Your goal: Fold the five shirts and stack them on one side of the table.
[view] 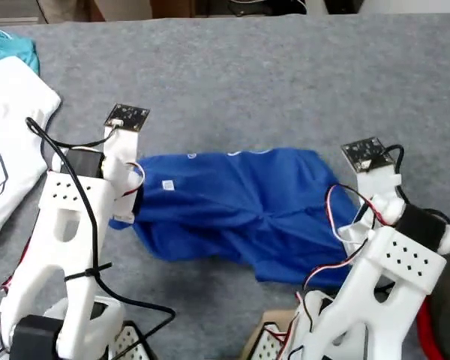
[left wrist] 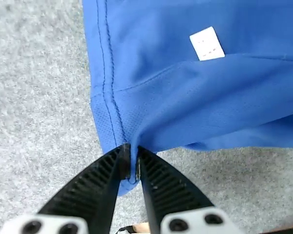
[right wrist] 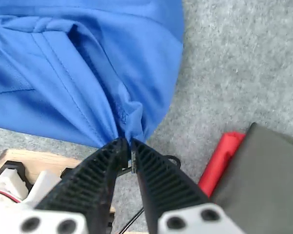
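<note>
A blue shirt (view: 240, 206) lies crumpled across the middle of the grey table. My left gripper (left wrist: 131, 163) is shut on the blue shirt's (left wrist: 185, 83) hemmed corner at its left end, beside a small white label (left wrist: 207, 44). My right gripper (right wrist: 129, 153) is shut on a bunched edge of the blue shirt (right wrist: 78, 68) at its right end. In the high view the left arm (view: 82, 225) and the right arm (view: 382, 255) stand at the shirt's two ends. A white shirt (view: 7, 142) and a teal shirt (view: 11, 46) lie at the far left.
A folded dark grey shirt (right wrist: 263, 185) on a red one (right wrist: 222, 161) sits close to my right gripper, at the table's right front. A wooden base (right wrist: 34, 163) lies below the right arm. The far half of the table (view: 285, 75) is bare grey felt except at the left.
</note>
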You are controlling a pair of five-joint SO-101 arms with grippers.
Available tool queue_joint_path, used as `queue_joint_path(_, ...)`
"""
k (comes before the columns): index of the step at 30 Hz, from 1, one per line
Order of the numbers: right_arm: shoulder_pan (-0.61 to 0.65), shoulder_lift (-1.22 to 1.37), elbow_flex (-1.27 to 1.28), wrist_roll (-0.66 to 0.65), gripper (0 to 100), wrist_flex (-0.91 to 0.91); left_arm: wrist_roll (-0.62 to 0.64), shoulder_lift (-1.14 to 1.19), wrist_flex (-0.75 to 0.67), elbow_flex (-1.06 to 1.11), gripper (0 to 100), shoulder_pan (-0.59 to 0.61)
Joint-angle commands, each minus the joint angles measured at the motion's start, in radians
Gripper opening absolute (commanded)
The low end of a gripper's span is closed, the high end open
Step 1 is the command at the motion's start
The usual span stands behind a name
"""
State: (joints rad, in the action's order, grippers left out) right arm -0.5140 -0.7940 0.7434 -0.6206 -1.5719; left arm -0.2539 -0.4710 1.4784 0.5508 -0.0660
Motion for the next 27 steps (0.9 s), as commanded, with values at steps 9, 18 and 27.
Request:
queue_joint_path(9, -0.019, -0.031, 0.065, -0.121, 18.5, -0.061, -0.034, -0.039, -0.003, 0.017, 13, -0.002)
queue_joint_path(18, -0.012, -0.022, -0.222, -0.044, 35.3, -0.133, -0.035, -0.038, 0.112, -0.232, 22, 0.0)
queue_joint_path(27, 0.308, 0.254, -0.305, 0.219, 17.3, 0.189, 0.123, 0.113, -0.377, -0.173, 2, -0.008)
